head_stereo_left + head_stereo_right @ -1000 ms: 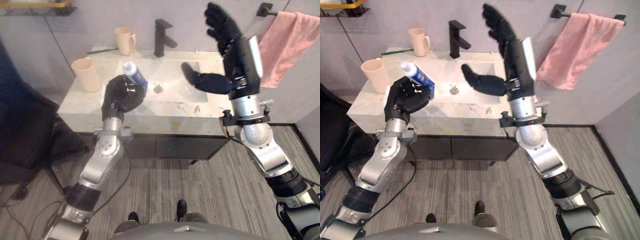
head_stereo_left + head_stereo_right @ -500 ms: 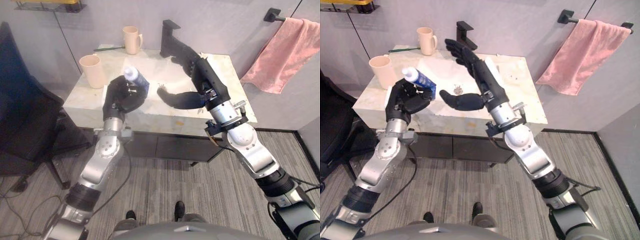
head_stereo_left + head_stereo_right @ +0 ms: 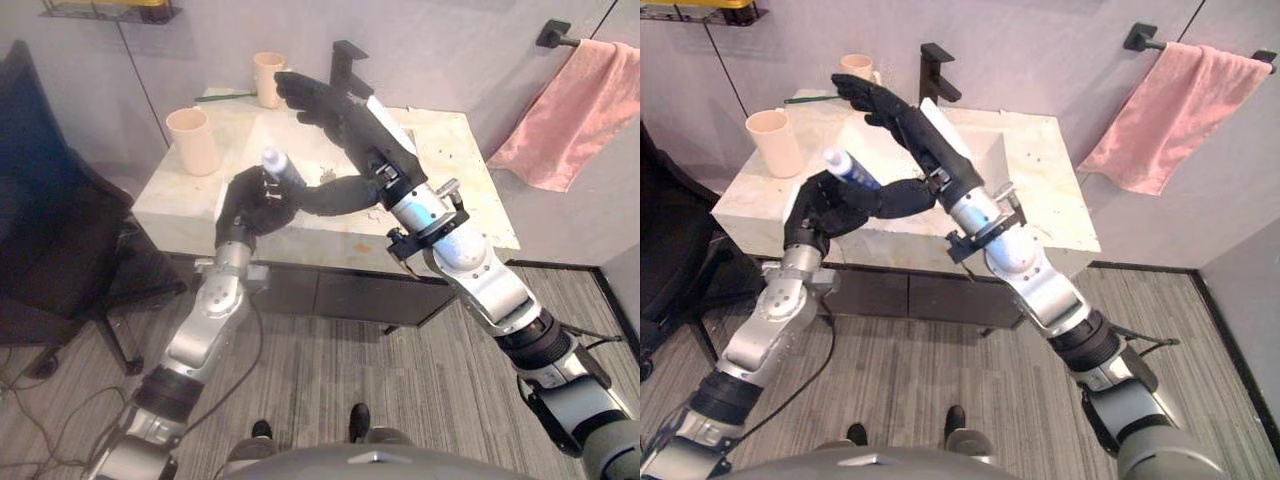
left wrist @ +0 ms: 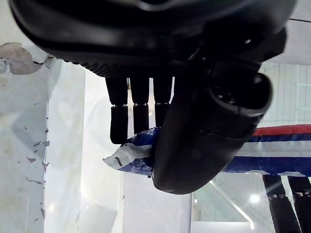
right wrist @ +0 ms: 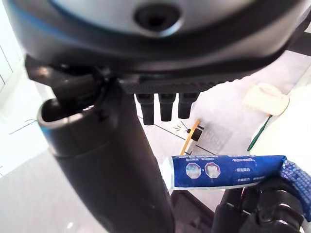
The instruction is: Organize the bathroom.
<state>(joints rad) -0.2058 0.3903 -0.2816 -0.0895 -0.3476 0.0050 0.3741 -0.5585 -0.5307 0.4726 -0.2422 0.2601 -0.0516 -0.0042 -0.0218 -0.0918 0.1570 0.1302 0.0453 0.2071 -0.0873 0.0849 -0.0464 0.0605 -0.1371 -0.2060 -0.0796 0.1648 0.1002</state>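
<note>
While left hand (image 3: 255, 200) fingers clenched round toothpaste tube (image 3: 850, 168) above bench (image 3: 470, 190) front edge and right hand (image 3: 335, 105) fingers released alongside: risk of mistimed handover, tube dropped to floor.

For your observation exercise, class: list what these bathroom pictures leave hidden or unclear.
- Toothpaste tube: its lower end sits inside the curled left hand, eye views.
- Sink basin: largely covered by the right hand and forearm, eye views.
- Green toothbrush: too small to tell its bristles.
- Pink towel: cut by the frame edge, left eye view.
</note>
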